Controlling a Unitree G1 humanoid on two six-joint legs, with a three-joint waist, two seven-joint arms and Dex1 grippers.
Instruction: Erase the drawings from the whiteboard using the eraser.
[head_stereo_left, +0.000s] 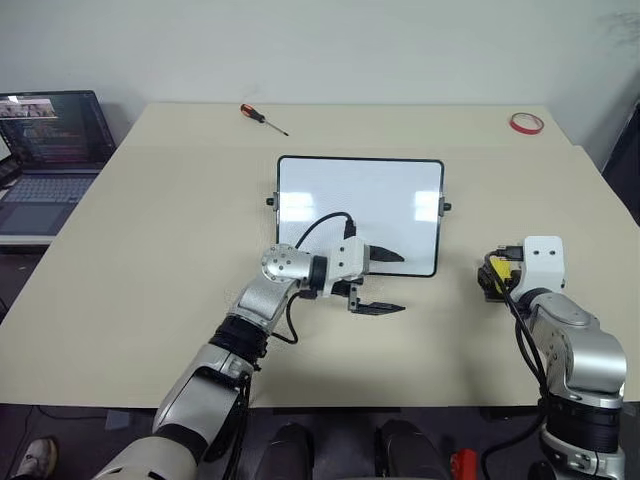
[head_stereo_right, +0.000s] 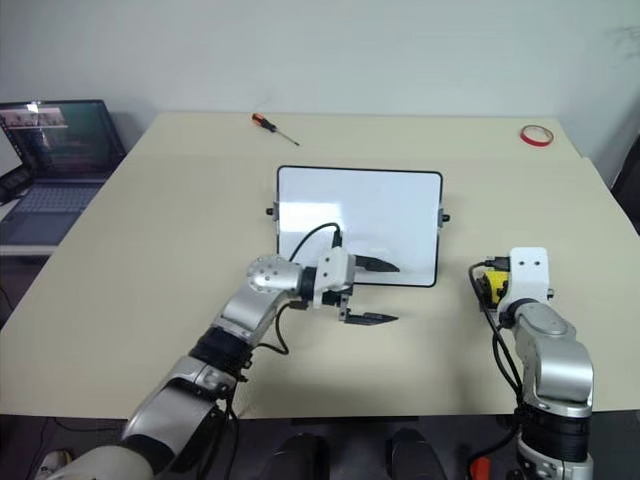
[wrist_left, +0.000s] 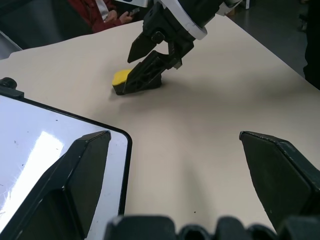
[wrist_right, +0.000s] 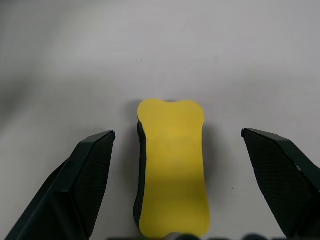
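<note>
My right gripper (wrist_right: 175, 150) has fingers spread around the yellow eraser (wrist_right: 171, 165); left gripper (head_stereo_left: 385, 282) fingers spread over the whiteboard (head_stereo_left: 360, 200) edge could nudge it.

There was one whiteboard (head_stereo_left: 360, 205), one eraser (wrist_right: 172, 167), one screwdriver (head_stereo_left: 262, 118), one tape ring (head_stereo_left: 526, 123), one laptop (head_stereo_left: 50, 150) and two grippers.

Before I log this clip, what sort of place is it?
Probably an office or lab workspace: a large beige table against a plain wall, an open laptop beside it, plus a screwdriver and a whiteboard on the table.
</note>
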